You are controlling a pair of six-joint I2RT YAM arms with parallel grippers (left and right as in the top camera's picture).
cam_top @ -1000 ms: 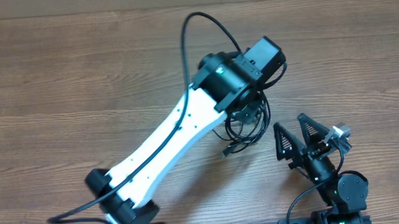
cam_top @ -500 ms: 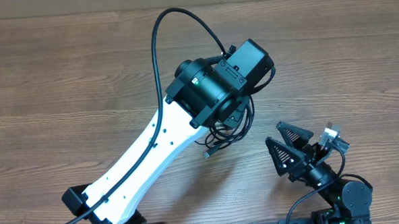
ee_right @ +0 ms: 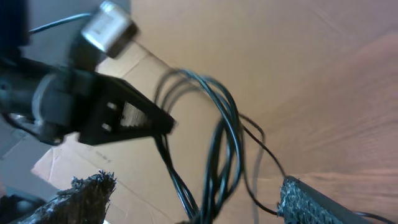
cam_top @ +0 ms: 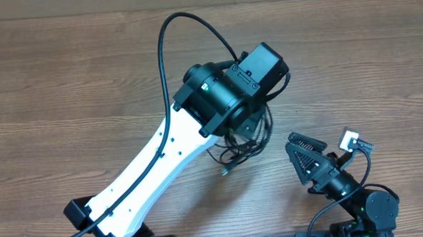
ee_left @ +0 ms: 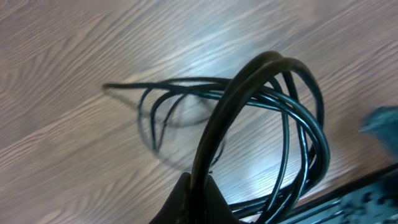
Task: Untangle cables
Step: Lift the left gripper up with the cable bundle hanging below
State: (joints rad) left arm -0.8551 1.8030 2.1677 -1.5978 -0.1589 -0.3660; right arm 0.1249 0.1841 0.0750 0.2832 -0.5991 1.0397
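Since the cables [cam_top: 243, 148] look light, limp and springy, dangling in loose loops over the table [cam_top: 67, 82] from the left gripper [ee_left: 191, 188] pinching them, the wide-open right gripper [cam_top: 293, 143] should probably take a strand near the free plug [cam_top: 224, 173].

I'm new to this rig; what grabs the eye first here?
The white left arm stretches diagonally across the table, the left gripper pinching a lifted tangle of black cables. The right gripper sits open beside them, lower right.
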